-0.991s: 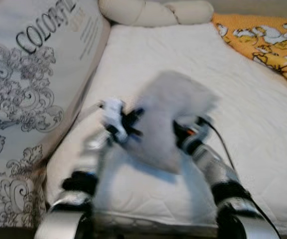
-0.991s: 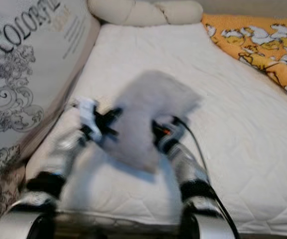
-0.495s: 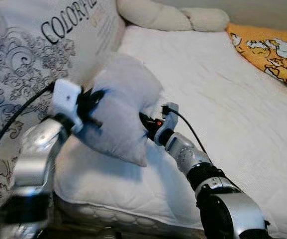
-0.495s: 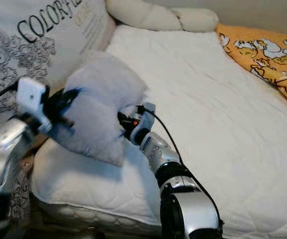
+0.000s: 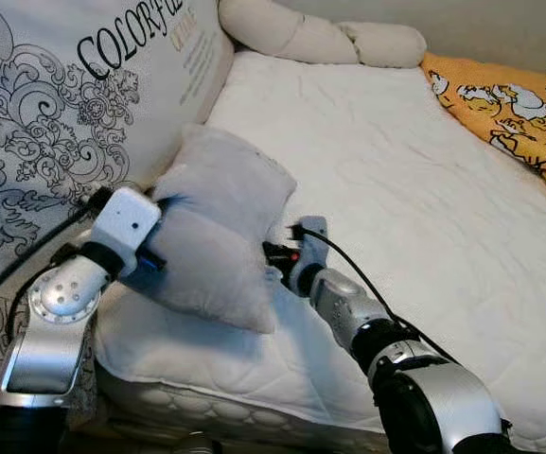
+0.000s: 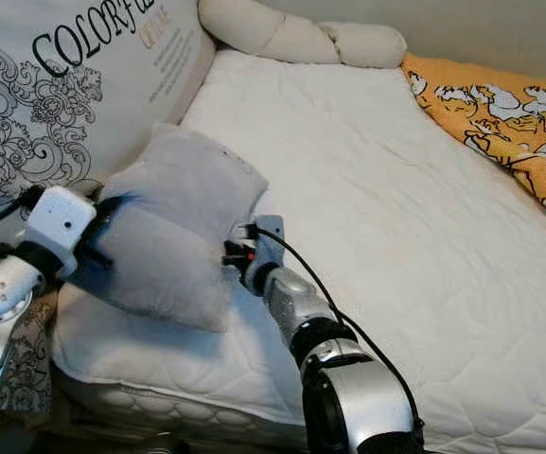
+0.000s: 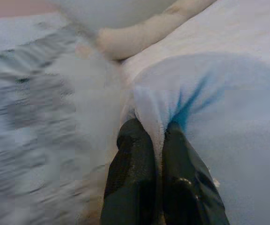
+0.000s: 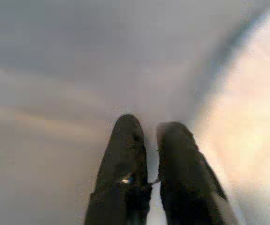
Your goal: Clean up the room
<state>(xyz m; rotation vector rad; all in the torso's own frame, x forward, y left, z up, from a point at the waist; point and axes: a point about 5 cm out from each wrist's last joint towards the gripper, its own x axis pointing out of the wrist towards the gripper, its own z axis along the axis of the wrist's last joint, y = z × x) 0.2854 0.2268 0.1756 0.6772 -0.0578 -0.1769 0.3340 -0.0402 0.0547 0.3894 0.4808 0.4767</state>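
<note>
Pillow: grey pillow (image 5: 218, 236), left of centre, held above the mattress (image 5: 424, 189) edge.
Left jaws (image 7: 156, 140): clamped on its left edge.
Right jaws (image 8: 149, 140): pinching its fabric.
Progress: pillow lifted, not yet placed; orange blanket (image 5: 509, 104) untouched.

Held between the left gripper (image 7: 156, 133) and right gripper (image 8: 149, 129), the grey pillow (image 5: 218, 232) now sits further left, beside the large patterned cushion (image 5: 55, 123).
</note>
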